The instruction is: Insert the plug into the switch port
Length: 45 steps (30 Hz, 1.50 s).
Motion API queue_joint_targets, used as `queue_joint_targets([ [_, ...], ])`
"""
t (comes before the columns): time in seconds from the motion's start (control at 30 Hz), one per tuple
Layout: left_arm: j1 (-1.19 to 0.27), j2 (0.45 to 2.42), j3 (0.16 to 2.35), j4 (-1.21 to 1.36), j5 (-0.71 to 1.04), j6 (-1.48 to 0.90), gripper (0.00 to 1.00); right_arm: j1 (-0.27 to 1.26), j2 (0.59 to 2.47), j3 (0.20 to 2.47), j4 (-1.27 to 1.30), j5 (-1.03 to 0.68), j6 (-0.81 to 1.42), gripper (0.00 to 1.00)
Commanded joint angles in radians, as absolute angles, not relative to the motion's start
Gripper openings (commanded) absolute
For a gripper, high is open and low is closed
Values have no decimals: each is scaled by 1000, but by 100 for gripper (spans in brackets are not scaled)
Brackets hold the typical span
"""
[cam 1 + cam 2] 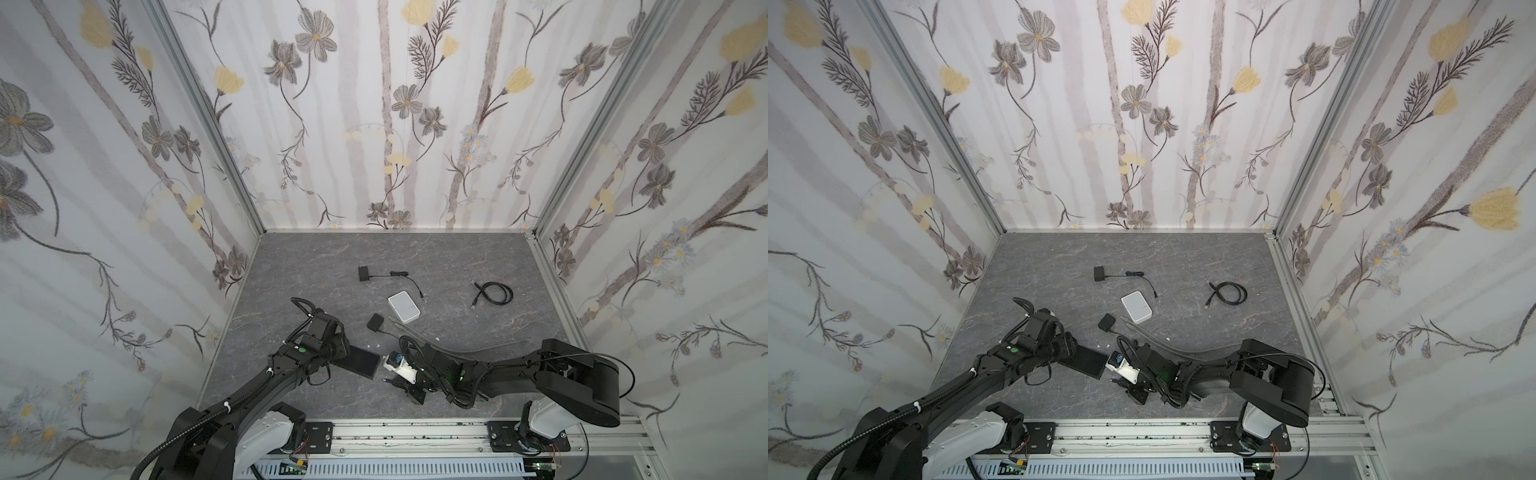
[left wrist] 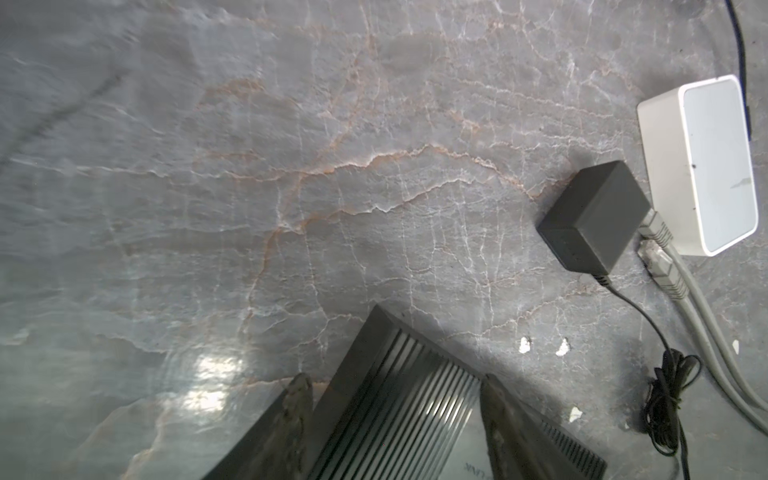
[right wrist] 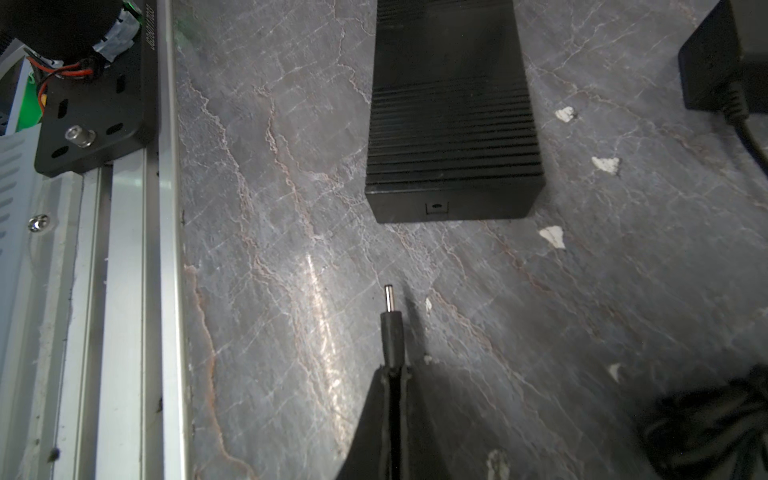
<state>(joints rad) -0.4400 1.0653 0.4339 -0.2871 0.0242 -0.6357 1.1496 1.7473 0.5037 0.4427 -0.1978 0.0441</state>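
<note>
The right pincer (image 3: pixel 392 376) pinches the plug (image 3: pixel 392 324) by its collar at lower centre of the right wrist view. Its tip is aimed at the switch (image 3: pixel 453 104) but sits left of the port (image 3: pixel 436 205). The left pincer (image 2: pixel 395 390) stands spread astride the switch; firm contact is unclear. Best to brace the switch first, shift the plug right, level it with the port, then push straight and slowly.
</note>
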Motion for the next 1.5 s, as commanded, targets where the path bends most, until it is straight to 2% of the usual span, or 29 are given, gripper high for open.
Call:
queue_joint_targets([
  [0.0, -437, 1093, 429, -208, 91, -633, 60, 1150, 1760, 516, 497, -203, 39, 0],
  [0.63, -437, 1089, 400, -213, 117, -644, 57, 1136, 1783, 517, 545, -103, 90, 0],
  [1.47, -437, 1093, 400, -211, 126, -640, 58, 1134, 1798, 525, 563, -139, 97, 0],
])
